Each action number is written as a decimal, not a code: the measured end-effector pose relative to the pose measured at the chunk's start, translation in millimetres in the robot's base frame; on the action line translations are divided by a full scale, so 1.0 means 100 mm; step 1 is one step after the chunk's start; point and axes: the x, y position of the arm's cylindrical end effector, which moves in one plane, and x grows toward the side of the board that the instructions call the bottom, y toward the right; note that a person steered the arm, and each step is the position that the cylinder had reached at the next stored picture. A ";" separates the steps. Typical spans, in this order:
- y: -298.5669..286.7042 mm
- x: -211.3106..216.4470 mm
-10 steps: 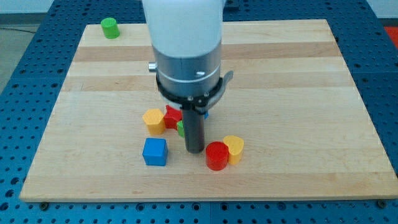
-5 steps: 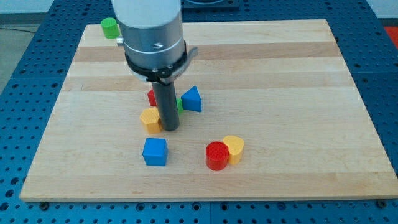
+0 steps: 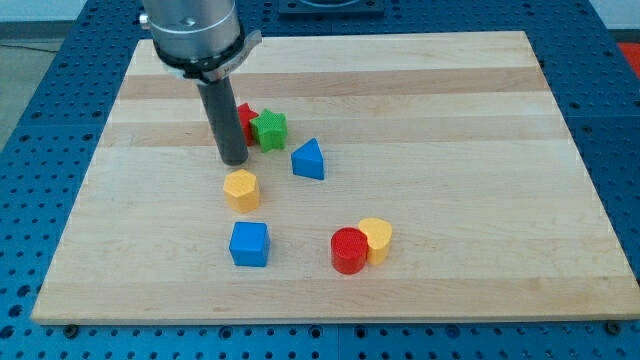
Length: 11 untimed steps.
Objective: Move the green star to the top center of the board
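Note:
The green star (image 3: 268, 130) lies a little left of the board's middle, in its upper half. A red block (image 3: 245, 118) touches its left side and is partly hidden by the rod. My tip (image 3: 233, 160) rests on the board just left of and below the green star, close to the red block. A yellow hexagon block (image 3: 241, 189) lies just below the tip. A blue triangular block (image 3: 309, 160) lies to the lower right of the star.
A blue cube (image 3: 249, 243) sits near the view's bottom. A red cylinder (image 3: 349, 249) and a yellow block (image 3: 376, 238) touch each other to the right of it. The arm's grey body covers the board's top left corner.
My tip has moved up and to the left. The green star and the red block have moved up with it. The green cylinder at top left is now hidden behind the arm.

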 end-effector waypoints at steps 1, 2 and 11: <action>0.46 -0.30; 0.69 -0.55; 0.99 -1.35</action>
